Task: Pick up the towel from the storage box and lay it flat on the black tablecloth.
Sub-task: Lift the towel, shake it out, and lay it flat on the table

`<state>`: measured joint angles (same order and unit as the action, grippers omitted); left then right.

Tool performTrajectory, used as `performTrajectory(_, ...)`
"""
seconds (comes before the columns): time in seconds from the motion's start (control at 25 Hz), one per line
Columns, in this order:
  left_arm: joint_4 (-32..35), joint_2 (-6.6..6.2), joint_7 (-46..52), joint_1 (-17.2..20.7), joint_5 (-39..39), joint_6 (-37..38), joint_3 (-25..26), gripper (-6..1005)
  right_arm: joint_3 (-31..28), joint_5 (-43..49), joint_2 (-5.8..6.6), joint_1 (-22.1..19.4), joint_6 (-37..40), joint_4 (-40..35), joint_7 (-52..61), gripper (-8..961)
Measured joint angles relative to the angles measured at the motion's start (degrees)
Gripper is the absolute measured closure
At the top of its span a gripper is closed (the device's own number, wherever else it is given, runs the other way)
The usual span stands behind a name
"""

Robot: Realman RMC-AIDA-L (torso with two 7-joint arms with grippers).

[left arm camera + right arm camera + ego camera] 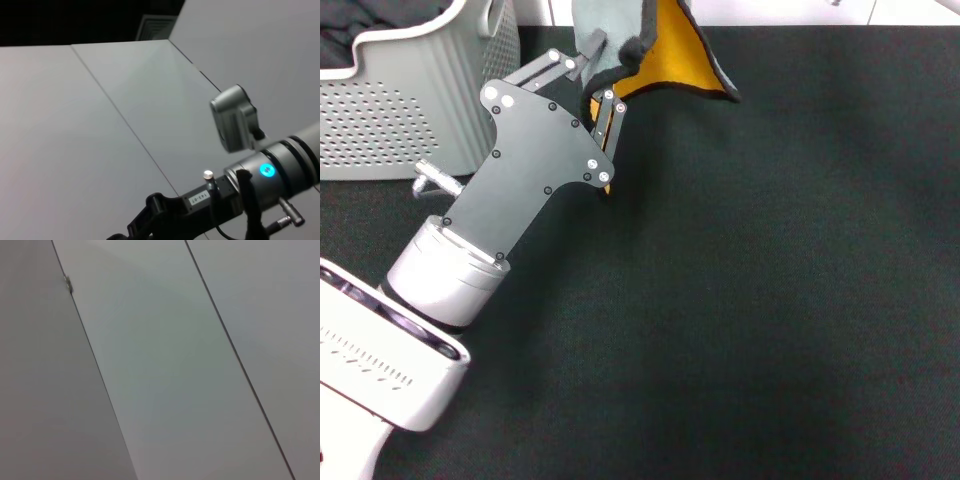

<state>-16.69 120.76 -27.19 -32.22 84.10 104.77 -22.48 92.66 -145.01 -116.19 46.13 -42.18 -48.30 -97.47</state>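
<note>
My left gripper (601, 82) is shut on the towel (672, 52), pinching it at one edge. The towel hangs lifted above the black tablecloth (770, 300), its orange-yellow face toward the right and its grey face (610, 28) running off the top of the head view. The storage box (415, 105), a light grey perforated basket, stands at the far left, just left of the gripper. My right arm (272, 170) shows only in the left wrist view, raised and parked, with its black gripper body cut off by the frame edge.
Dark fabric (365, 25) lies inside the storage box. The tablecloth spreads wide to the right of and in front of the left arm. The right wrist view shows only pale wall panels.
</note>
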Motion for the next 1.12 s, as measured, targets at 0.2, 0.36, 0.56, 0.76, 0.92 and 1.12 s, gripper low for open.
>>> performTrajectory(0.2, 1.4, 0.00, 8.1, -0.1, 0.1, 0.1, 0.2, 802, 0.0, 0.0, 0.00, 0.0, 0.0, 0.1, 0.0, 946)
performTrajectory(0.36, 2.9, -0.21, 15.8, -0.1, 0.3, 0.0, -0.1, 776, -0.1, 0.0, 0.00, -0.2, 0.0, 0.1, 0.0, 946)
performTrajectory(0.56, 5.4, -0.14, 23.2, 0.2, 0.3, -0.5, -0.3, 797, -0.2, 0.0, 0.00, -0.5, -0.3, 0.2, 0.0, 946)
performTrajectory(0.76, 6.2, -0.08, 22.9, 0.3, 0.3, -3.2, -0.2, 794, -0.4, 0.0, 0.02, -1.3, -0.5, -0.8, 0.0, 946)
performTrajectory(0.92, 6.4, 0.00, 21.1, 0.1, 0.3, -6.4, -0.2, 791, -1.2, 0.0, 0.07, -1.4, -0.5, -1.4, 0.0, 946)
performTrajectory(1.12, 3.9, 0.00, 5.5, -0.2, 0.2, -10.4, 0.0, 787, -1.7, -0.8, 0.01, -0.7, -0.9, -1.4, 0.3, 946)
